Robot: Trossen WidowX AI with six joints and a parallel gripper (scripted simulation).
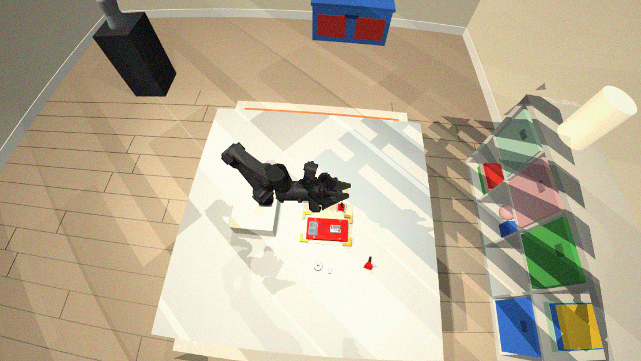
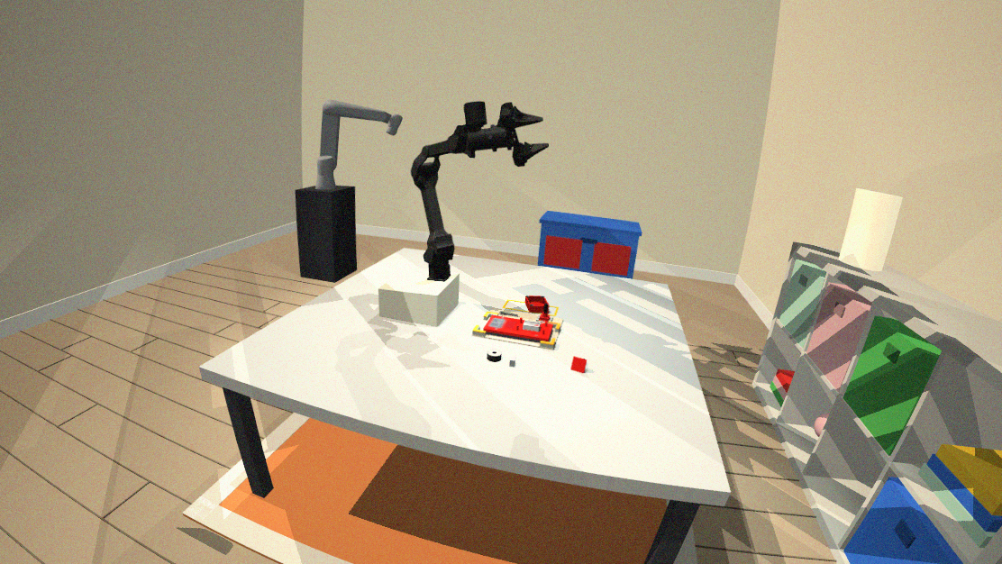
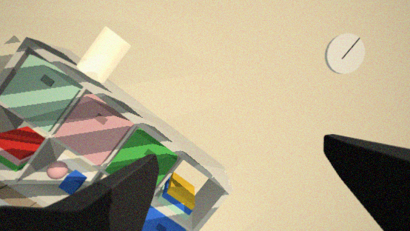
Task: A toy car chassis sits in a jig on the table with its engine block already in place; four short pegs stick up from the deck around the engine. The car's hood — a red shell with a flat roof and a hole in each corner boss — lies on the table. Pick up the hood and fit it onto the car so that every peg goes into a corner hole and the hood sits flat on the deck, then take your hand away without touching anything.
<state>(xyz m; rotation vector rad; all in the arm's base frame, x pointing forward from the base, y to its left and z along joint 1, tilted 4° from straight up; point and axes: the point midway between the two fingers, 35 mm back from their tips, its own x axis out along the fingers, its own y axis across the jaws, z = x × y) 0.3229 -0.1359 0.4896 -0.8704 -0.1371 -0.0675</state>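
Note:
The red car chassis (image 1: 326, 229) (image 2: 514, 326) lies in its jig (image 1: 304, 240) near the middle of the white table (image 1: 251, 314) (image 2: 392, 413), with grey parts on its deck. The red hood (image 2: 537, 303) lies on the table just behind the jig; in the top view my arm covers most of it. My gripper (image 1: 346, 188) (image 2: 541, 131) (image 3: 237, 152) is wide open and empty. It hangs high above the hood and points level toward the right-hand wall. The wrist view shows only the wall and the shelf between the two fingers.
A red wedge (image 1: 368, 264) (image 2: 578, 364), a white ring (image 1: 317, 266) (image 2: 495, 356) and a small grey peg (image 1: 329, 269) (image 2: 512, 362) lie in front of the jig. My arm stands on a white block (image 1: 253, 222) (image 2: 417, 302). A cube shelf (image 1: 542, 233) (image 2: 862, 377) (image 3: 92, 126) stands to the right.

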